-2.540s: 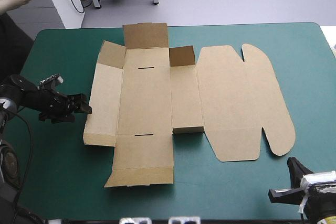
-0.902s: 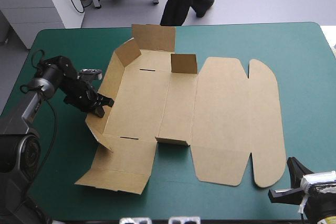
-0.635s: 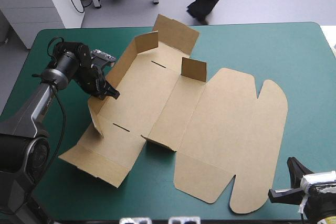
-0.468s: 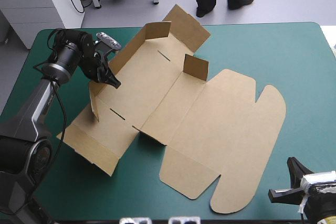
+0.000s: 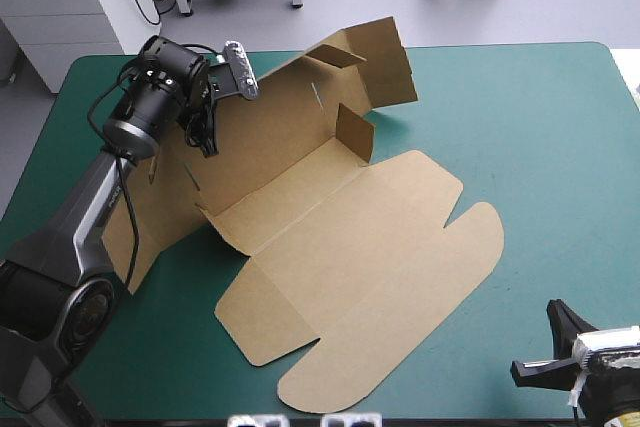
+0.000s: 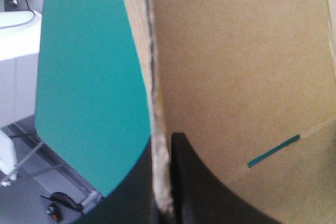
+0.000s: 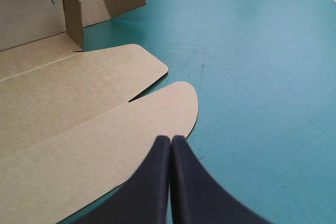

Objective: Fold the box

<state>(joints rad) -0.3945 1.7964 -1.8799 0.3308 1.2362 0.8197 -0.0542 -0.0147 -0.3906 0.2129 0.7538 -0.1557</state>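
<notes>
The brown box [image 5: 360, 247] is a cut sheet, half raised. Its lid panels with rounded flaps lie flat on the teal-green cover, reaching toward the table's front edge. The slotted base panel [image 5: 270, 132] stands steeply tilted at the left. My left gripper [image 5: 204, 137] is shut on that panel's upper edge. In the left wrist view the board's edge [image 6: 153, 103] runs between the black fingers [image 6: 199, 187], with a slot [image 6: 273, 150] beside them. A small flap [image 7: 73, 17] stands upright. My right gripper [image 7: 170, 141] is shut, low at the front right corner, its tips well clear of the rounded lid flaps [image 7: 173, 103].
The box's far flap [image 5: 385, 62] reaches the table's far edge. The rounded lid flap [image 5: 330, 392] lies close to the front edge. Teal-green cover [image 5: 540, 167] stretches to the right of the sheet.
The left gripper has risen toward the far edge, tipping the base panel from low to steep. The whole sheet has swung round, its lid flaps moving toward the front edge. The right arm has stayed still.
</notes>
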